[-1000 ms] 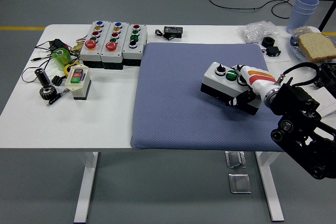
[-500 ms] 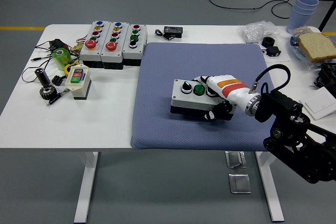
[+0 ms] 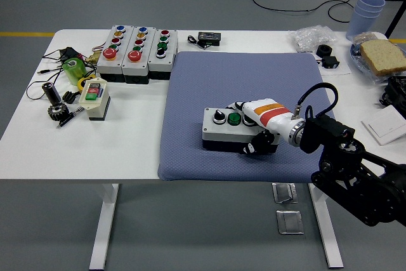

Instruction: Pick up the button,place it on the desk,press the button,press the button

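A white worktop [image 3: 127,144] carries a blue-grey mat [image 3: 209,87] across its middle and right. At ten o'clock from the mat's centre, three grey button boxes [image 3: 136,49] stand side by side, with a small beige switch box [image 3: 94,96] and loose parts just beside them at nine o'clock. On the mat, at about six o'clock from its centre, lies the button [image 3: 229,129], a grey box with a black knob and a green cap on top. It appears to sit flat on the mat. The right hand [image 3: 260,126], white with an orange band, reaches in from four o'clock; its fingers [image 3: 257,146] are wrapped over the box's right end, holding it. The placing step looks nearly done. To do it well, the box should rest fully level before the fingers loosen, and they should open gently so the box does not slide or tip. The left hand is out of view.
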{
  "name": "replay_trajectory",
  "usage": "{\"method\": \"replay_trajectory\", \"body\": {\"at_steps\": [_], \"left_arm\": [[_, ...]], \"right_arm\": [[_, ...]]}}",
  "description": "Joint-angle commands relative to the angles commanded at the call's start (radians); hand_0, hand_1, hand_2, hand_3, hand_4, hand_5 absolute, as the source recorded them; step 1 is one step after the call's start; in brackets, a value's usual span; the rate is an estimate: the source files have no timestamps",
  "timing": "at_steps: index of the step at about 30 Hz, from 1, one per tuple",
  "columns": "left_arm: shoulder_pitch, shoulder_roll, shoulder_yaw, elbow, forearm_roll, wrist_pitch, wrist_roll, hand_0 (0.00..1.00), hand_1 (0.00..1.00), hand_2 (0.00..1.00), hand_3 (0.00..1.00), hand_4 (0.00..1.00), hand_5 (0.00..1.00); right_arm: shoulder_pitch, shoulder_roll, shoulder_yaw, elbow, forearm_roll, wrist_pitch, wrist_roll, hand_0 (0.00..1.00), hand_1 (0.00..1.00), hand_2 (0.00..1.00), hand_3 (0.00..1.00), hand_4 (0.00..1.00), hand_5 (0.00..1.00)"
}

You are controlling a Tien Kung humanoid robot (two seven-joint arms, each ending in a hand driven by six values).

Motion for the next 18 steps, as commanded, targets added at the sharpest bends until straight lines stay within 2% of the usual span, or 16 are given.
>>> {"method": "replay_trajectory", "body": {"at_steps": [3, 4, 9, 10, 13, 18], "left_arm": [[0.001, 0.000, 0.000, 0.000, -0.001, -0.001, 0.000, 0.653, 0.633, 0.633, 0.555, 0.330, 0.855], [0.001, 0.000, 0.001, 0.000, -0.002, -0.001, 0.000, 0.653, 0.633, 0.633, 0.556, 0.330, 0.859], [0.000, 0.000, 0.002, 0.000, -0.003, -0.001, -0.001, 0.653, 0.633, 0.633, 0.556, 0.330, 0.859], [0.000, 0.000, 0.001, 0.000, -0.002, -0.002, -0.001, 0.654, 0.633, 0.631, 0.555, 0.327, 0.856], [0.000, 0.000, -0.002, 0.000, -0.001, -0.001, -0.001, 0.654, 0.633, 0.631, 0.555, 0.327, 0.856], [0.002, 0.000, -0.005, 0.000, 0.004, -0.002, -0.001, 0.653, 0.633, 0.632, 0.554, 0.330, 0.863]], "right_arm": [[-0.009, 0.003, 0.012, 0.000, -0.009, -0.008, 0.012, 0.404, 0.424, 0.615, 0.720, 0.738, 0.046], [-0.012, 0.003, 0.015, 0.000, -0.010, -0.011, 0.018, 0.838, 0.722, 0.856, 0.900, 0.883, 0.087], [-0.016, 0.007, 0.023, -0.003, -0.014, -0.045, 0.057, 0.838, 0.722, 0.856, 0.900, 0.883, 0.087], [-0.016, 0.007, 0.023, -0.003, -0.014, -0.051, 0.063, 0.906, 0.802, 0.941, 0.968, 0.923, 0.070], [-0.017, 0.006, 0.022, -0.004, -0.012, -0.063, 0.077, 0.906, 0.802, 0.941, 0.968, 0.923, 0.070], [-0.017, 0.007, 0.019, -0.008, -0.012, -0.035, 0.055, 0.925, 0.835, 0.964, 0.998, 0.940, 0.058]]}}
